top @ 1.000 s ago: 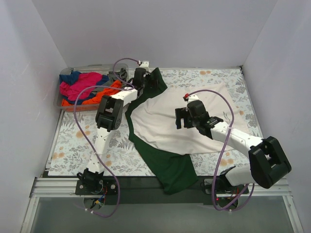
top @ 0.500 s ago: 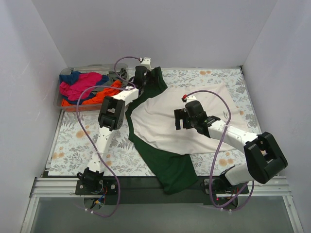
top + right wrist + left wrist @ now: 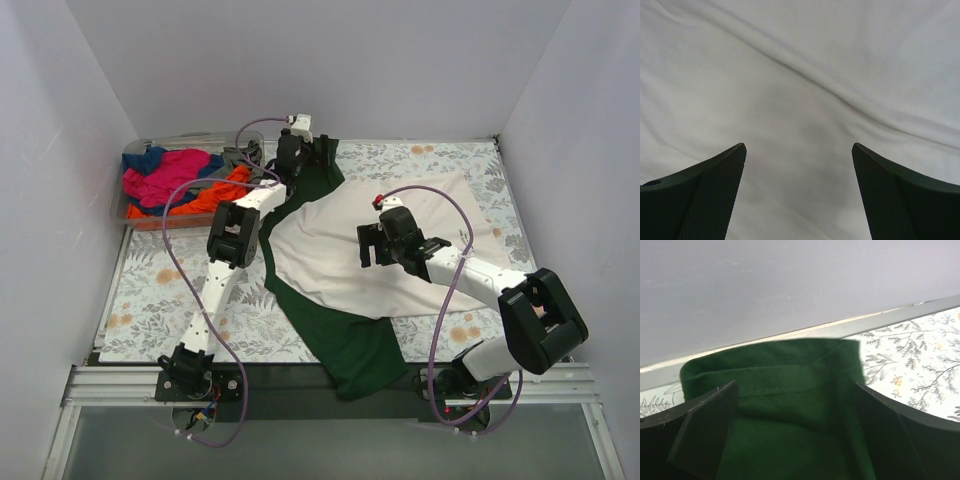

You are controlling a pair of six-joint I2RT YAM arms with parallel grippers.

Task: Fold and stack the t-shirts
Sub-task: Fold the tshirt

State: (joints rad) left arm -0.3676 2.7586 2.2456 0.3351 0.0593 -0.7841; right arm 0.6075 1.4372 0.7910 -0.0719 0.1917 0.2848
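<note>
Table (image 3: 160, 290) | wrist views: left hand (image 3: 795, 390) apart astride t-shirt sleeve (image 3: 790, 357) | right hand (image 3: 798, 147) apart

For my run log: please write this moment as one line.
left end effector: open around green sleeve | right end effector: open, over cream tee | tee: unfolded

Cream t-shirt (image 3: 340, 265) with dark green sleeves, spread rumpled at centre, magenta, orange and blue t-shirts (image 3: 180, 182) heaped far left.

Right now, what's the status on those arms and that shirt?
Left gripper open around green sleeve. Right gripper open over middle of cream shirt. Shirt spread out, unfolded. Other tees heaped in the bin.
</note>
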